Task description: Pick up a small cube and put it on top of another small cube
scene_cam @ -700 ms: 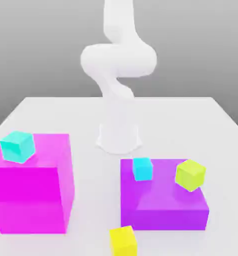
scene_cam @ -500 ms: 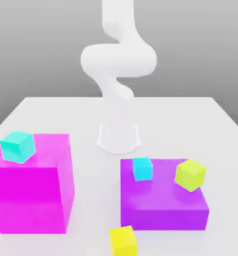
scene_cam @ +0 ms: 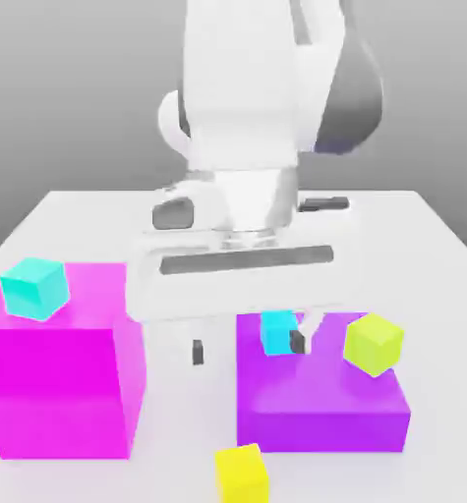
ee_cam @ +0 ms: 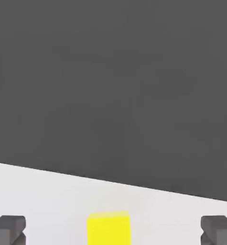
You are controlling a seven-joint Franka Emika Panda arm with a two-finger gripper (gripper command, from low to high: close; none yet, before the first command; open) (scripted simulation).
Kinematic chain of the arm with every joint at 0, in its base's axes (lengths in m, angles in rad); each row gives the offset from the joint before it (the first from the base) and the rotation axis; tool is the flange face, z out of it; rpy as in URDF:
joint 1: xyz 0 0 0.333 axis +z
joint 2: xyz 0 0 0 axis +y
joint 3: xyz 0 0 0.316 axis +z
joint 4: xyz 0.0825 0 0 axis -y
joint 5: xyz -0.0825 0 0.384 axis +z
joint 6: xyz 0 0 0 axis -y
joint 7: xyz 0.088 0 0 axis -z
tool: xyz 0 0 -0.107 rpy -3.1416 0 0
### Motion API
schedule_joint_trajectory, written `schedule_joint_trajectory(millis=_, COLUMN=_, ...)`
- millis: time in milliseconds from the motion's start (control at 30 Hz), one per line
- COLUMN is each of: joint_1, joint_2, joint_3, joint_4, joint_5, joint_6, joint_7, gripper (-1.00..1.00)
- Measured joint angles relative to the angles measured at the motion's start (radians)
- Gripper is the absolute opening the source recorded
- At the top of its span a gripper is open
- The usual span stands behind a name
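Note:
The small yellow cube [scene_cam: 242, 474] lies on the white table at the front, between the two big blocks. In the hand view the same yellow cube [ee_cam: 109, 228] sits between my two dark fingertips [ee_cam: 7, 229], apart from both. My gripper [scene_cam: 248, 346] hangs open above the table, higher than and behind the yellow cube, with nothing in it. The turquoise cube [scene_cam: 34, 288] rests on top near the left edge of the magenta block [scene_cam: 60, 393] at the exterior view's left, well away from the gripper.
A purple block [scene_cam: 321, 413] at the exterior view's right carries a sky-cyan cube [scene_cam: 274, 332], close to one finger, and a lime cube [scene_cam: 374, 343]. The white table [scene_cam: 434, 246] runs back behind the arm.
The arm has swung down from its upright pose, so the hand now hangs low in front of the base between the two blocks. No cube has moved.

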Motion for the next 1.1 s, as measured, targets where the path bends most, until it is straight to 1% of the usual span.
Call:
schedule_joint_trajectory(millis=167, joint_1=-0.001, joint_2=0.180, joint_3=0.001, joint_4=-0.023, joint_5=-0.015, joint_6=0.076, joint_7=-0.026, gripper=0.00)
schedule_joint_trajectory(millis=300, joint_1=-0.006, joint_2=0.325, joint_3=0.009, joint_4=-0.003, joint_5=-0.003, joint_6=0.183, joint_7=-0.040, gripper=0.00)
schedule_joint_trajectory(millis=333, joint_1=-0.008, joint_2=0.357, joint_3=0.011, joint_4=0.003, joint_5=0.000, joint_6=0.209, joint_7=-0.042, gripper=-1.00)
schedule_joint_trajectory(millis=533, joint_1=-0.010, joint_2=0.373, joint_3=0.014, joint_4=0.006, joint_5=0.001, joint_6=0.221, joint_7=-0.042, gripper=-1.00)
schedule_joint_trajectory(millis=633, joint_1=-0.006, joint_2=0.311, joint_3=0.009, joint_4=-0.007, joint_5=-0.007, joint_6=0.170, joint_7=-0.037, gripper=-1.00)
schedule_joint_trajectory(millis=700, joint_1=-0.001, joint_2=0.243, joint_3=0.002, joint_4=-0.020, joint_5=-0.013, joint_6=0.116, joint_7=-0.033, gripper=-1.00)
schedule_joint_trajectory(millis=800, joint_1=-0.026, joint_2=0.151, joint_3=-0.038, joint_4=0.011, joint_5=-0.028, joint_6=0.034, joint_7=0.000, gripper=-1.00)
schedule_joint_trajectory(millis=867, joint_1=-0.051, joint_2=0.081, joint_3=-0.077, joint_4=0.029, joint_5=-0.030, joint_6=-0.046, joint_7=0.066, gripper=-1.00)
schedule_joint_trajectory(millis=1000, joint_1=-0.152, joint_2=-0.063, joint_3=-0.139, joint_4=0.059, joint_5=-0.055, joint_6=-0.217, joint_7=0.234, gripper=-1.00)
schedule_joint_trajectory(millis=1100, joint_1=-0.220, joint_2=-0.172, joint_3=-0.163, joint_4=0.081, joint_5=-0.086, joint_6=-0.346, joint_7=0.372, gripper=-1.00)
